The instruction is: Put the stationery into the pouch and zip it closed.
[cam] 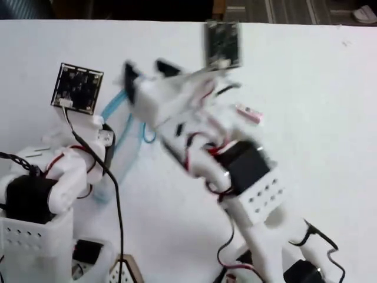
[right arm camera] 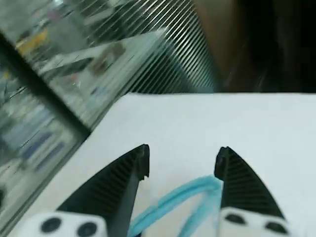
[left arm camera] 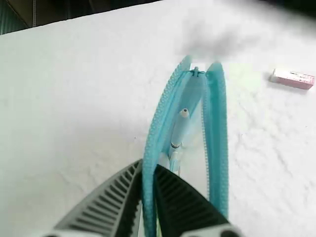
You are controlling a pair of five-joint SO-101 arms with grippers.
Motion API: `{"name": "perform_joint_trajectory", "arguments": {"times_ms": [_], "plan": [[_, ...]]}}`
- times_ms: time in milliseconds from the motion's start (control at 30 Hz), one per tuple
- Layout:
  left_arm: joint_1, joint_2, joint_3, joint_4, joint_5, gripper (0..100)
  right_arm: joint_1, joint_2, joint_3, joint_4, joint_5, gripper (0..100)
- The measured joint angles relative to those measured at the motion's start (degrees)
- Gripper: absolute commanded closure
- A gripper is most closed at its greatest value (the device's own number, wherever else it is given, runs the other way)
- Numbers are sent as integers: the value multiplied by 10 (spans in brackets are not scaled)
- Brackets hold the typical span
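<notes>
A light blue zip pouch (left arm camera: 197,123) lies open on the white table, a blue-and-white pen (left arm camera: 177,133) lying inside it. My left gripper (left arm camera: 147,177) is shut on the pouch's near edge, pinching one zipper side. A pink eraser (left arm camera: 292,78) rests on the table beside the pouch, also seen in the high view as the eraser (cam: 248,113). My right gripper (right arm camera: 182,160) is open, hovering above the pouch's far end (right arm camera: 190,195); in the high view this right gripper (cam: 144,72) sits over the pouch (cam: 121,132).
Two dark circuit boards are mounted on my arms, one board (cam: 77,87) at the left and one board (cam: 222,42) at the back. Cables (cam: 112,183) trail from the left arm. Bare table (cam: 318,88) stretches to the right.
</notes>
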Motion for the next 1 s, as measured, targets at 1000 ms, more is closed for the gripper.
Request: {"name": "perform_joint_trajectory", "arguments": {"times_ms": [1000], "plan": [[1,3,6,-22,1,978,352,780,-315,123,645,956]]}}
